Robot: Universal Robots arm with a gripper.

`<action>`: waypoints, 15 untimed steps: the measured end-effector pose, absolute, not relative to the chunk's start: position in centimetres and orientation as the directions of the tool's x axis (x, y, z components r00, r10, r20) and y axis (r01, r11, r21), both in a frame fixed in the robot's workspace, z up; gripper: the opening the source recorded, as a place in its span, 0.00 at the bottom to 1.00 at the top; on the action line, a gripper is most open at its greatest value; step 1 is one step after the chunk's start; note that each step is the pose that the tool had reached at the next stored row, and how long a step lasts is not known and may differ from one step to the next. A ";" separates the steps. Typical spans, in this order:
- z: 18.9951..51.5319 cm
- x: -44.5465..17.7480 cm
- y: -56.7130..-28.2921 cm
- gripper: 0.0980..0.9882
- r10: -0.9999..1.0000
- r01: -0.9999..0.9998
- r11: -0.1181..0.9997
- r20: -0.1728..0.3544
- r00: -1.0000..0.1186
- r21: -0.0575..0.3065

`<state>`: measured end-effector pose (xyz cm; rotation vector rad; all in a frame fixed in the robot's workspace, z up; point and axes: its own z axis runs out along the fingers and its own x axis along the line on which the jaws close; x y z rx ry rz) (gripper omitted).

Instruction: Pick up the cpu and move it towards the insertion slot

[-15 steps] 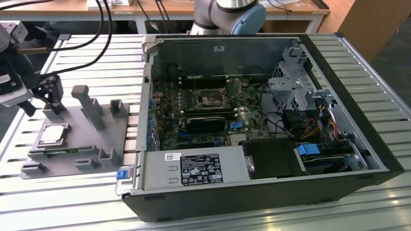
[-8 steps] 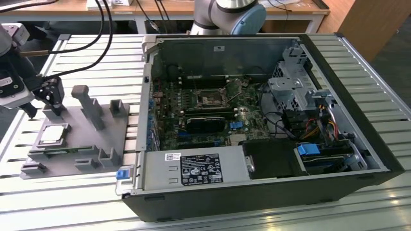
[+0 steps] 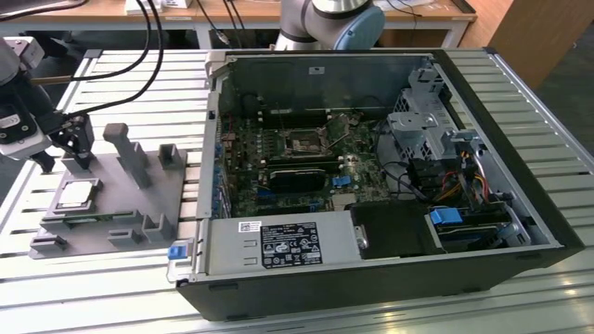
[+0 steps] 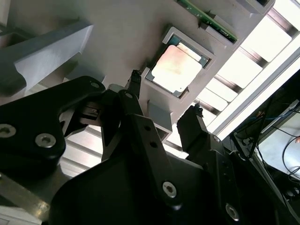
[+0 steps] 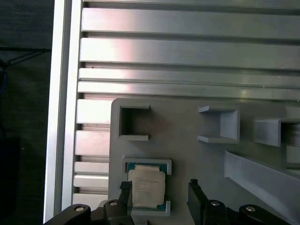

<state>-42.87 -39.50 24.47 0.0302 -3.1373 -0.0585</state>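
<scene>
The cpu [image 3: 76, 195] is a small silvery square chip lying flat in a recess of the grey plastic fixture [image 3: 111, 212], at the exterior view's left. My gripper [image 3: 60, 156] hangs open just above and behind it, holding nothing. In both wrist views the cpu [image 4: 177, 69] [image 5: 146, 187] sits in its square recess, with my gripper [image 4: 166, 93] [image 5: 159, 185] close over it and its black fingertips [image 5: 125, 186] spread wider than the chip. The insertion slot [image 3: 304, 144] is a dark square socket with a metal frame on the green board inside the open computer case.
The open black computer case [image 3: 519, 209] takes up the middle and right of the slatted aluminium table [image 3: 102, 278]. Tall grey posts [image 3: 125, 153] rise from the fixture beside the gripper. Black cables [image 3: 139, 62] trail across the table's far left. The arm's base [image 3: 334, 24] stands behind the case.
</scene>
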 end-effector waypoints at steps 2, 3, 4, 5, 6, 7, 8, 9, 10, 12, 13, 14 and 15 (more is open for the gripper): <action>24.3 -42.9 -39.5 0.55 -0.019 -0.019 0.999 0.003 -1.000 0.037; 24.2 -42.9 -39.5 0.55 -0.019 -0.019 0.999 0.003 -1.000 0.037; 24.0 -42.9 -39.5 0.55 -0.019 -0.019 0.999 0.003 -1.000 0.037; 23.9 -42.9 -39.5 0.55 -0.019 -0.019 0.999 0.003 -1.000 0.037; 23.8 -42.9 -39.5 0.55 -0.019 -0.019 0.999 0.003 -1.000 0.037; 23.7 -42.9 -39.6 0.55 -0.019 -0.019 0.999 0.003 -1.000 0.037; 23.6 -43.0 -39.6 0.55 -0.019 -0.019 0.999 0.004 -1.000 0.037; 23.5 -43.0 -39.7 0.55 -0.019 -0.019 0.999 0.004 -1.000 0.037; 23.4 -43.0 -39.7 0.55 -0.019 -0.019 0.999 0.003 -1.000 0.037; 23.2 -43.1 -39.8 0.55 -0.019 -0.019 0.999 0.003 -1.000 0.037; 23.2 -43.2 -39.9 0.55 -0.019 -0.019 0.999 0.003 -1.000 0.037; 23.1 -43.3 -39.9 0.55 -0.019 -0.019 0.999 0.003 -1.000 0.037; 23.0 -43.3 -40.0 0.55 -0.019 -0.019 0.999 0.003 -1.000 0.037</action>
